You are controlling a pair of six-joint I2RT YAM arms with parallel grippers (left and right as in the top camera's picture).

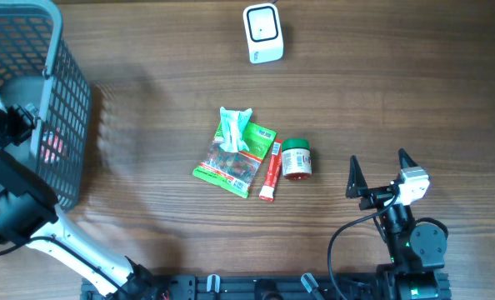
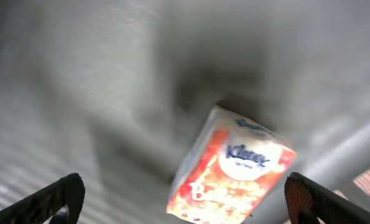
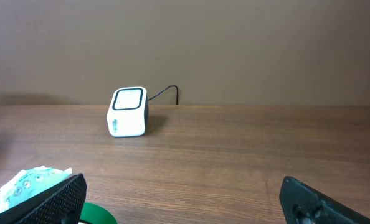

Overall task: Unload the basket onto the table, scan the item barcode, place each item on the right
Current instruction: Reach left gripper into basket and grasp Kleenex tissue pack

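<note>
Tissue pack (image 2: pixel 232 168) in basket (image 1: pixel 64 92); both sets of jaws wide, empty.
Left wrist view alone shows the pack's printed face on the grey basket floor, under the left gripper (image 2: pixel 185 198), untouched; overhead gives only a reddish patch through the mesh. Overhead shows scanner (image 1: pixel 262 33), green packet (image 1: pixel 235 158), red tube (image 1: pixel 271 173), jar (image 1: pixel 297 158) on the bench (image 1: pixel 147 100); right gripper (image 1: pixel 378 160) holds nothing.

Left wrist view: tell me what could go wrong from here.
1. The Kleenex pack lies tilted in the basket. The open left fingers hover over it and could clip the basket wall on lifting out.
2. The red tube lies close between the green packet and the jar. The right gripper picking one may drag its neighbours.
</note>
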